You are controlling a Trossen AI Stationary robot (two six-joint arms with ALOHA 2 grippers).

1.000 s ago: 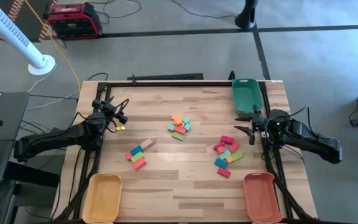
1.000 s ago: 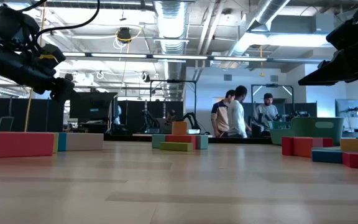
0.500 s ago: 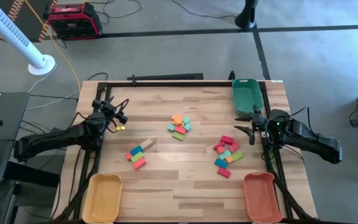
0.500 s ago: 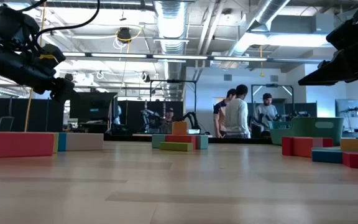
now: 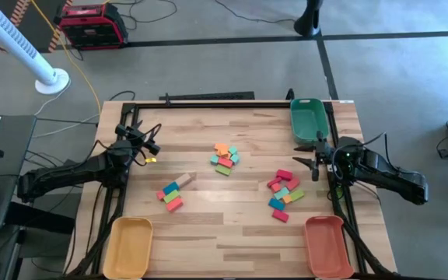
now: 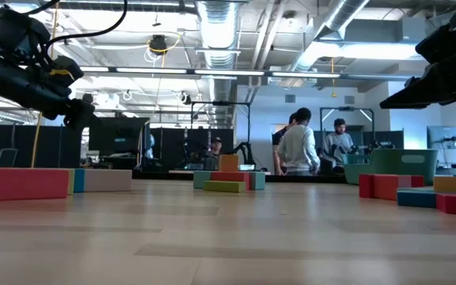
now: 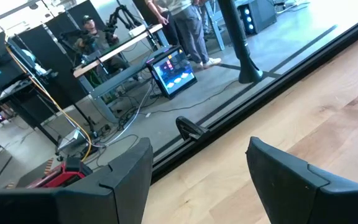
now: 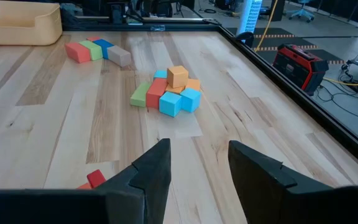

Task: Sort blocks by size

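Three loose groups of blocks lie on the wooden worktop (image 5: 208,210): a central pile (image 5: 224,158) with an orange cube on top, a short row (image 5: 173,191) of red, green, blue and tan bars toward the left arm's side, and a scattered cluster (image 5: 283,194) of red, teal, green and orange pieces toward the right arm's side. The left gripper (image 5: 151,146) hangs above the worktop near its left edge, fingers (image 7: 126,171) parted with a clear gap and holding nothing. The right gripper (image 5: 309,163) hovers by the right edge, just beyond the scattered cluster, its fingers (image 8: 156,165) likewise apart and empty, aimed toward the central pile. A green tray (image 5: 307,118) sits at the far right corner, a yellow tray (image 5: 127,245) at the near left corner and an orange tray (image 5: 325,243) at the near right corner. People (image 6: 295,142) stand in the room behind
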